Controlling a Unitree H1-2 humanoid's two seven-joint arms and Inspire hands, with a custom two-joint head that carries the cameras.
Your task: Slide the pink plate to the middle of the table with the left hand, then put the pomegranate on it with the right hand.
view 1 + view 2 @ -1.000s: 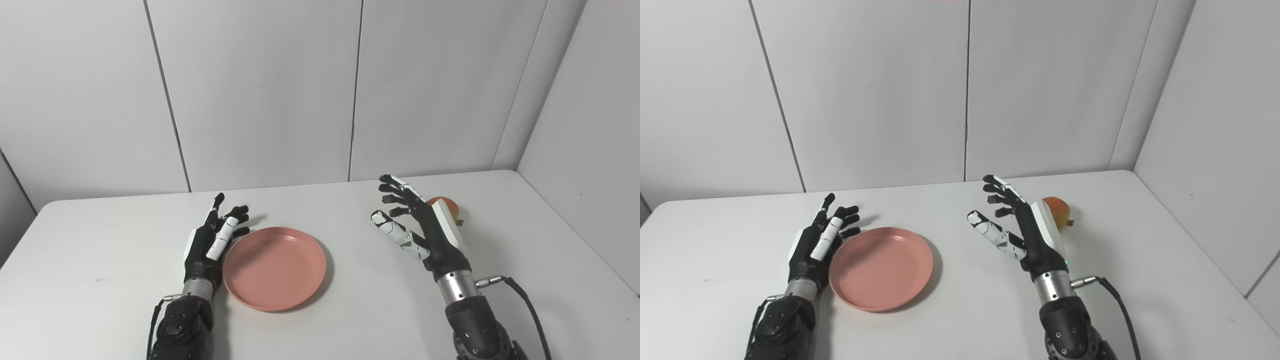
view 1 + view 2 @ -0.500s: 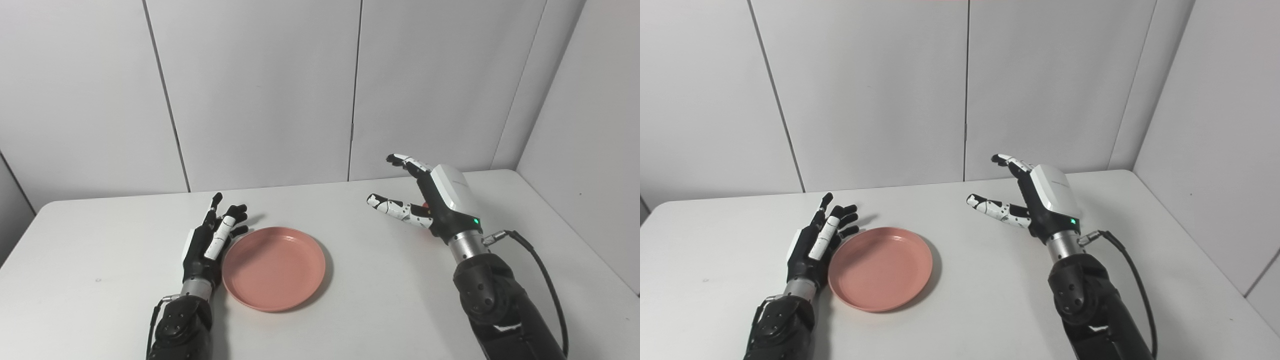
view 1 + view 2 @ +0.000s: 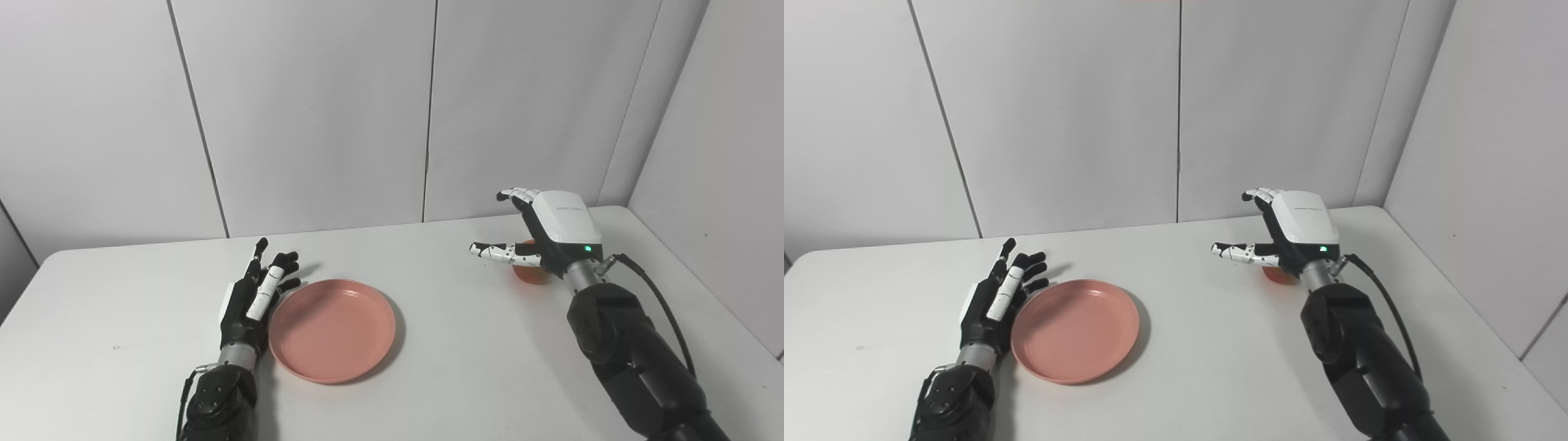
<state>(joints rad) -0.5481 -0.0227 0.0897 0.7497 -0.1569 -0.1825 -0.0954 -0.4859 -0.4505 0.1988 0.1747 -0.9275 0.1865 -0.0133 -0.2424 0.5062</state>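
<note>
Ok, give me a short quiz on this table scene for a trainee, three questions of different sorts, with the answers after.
1. True or false: the pomegranate already lies on the pink plate.
2. Which hand is over the pomegranate? A) the left hand B) the right hand C) neither
3. Fill in the missing word: the left hand rests open on the table right beside the plate's ____ rim.

Key:
1. False. The plate holds nothing, and the fruit sits on the table far to its right.
2. B. The right hand is above it, fingers apart, hiding most of it.
3. Left.
</note>
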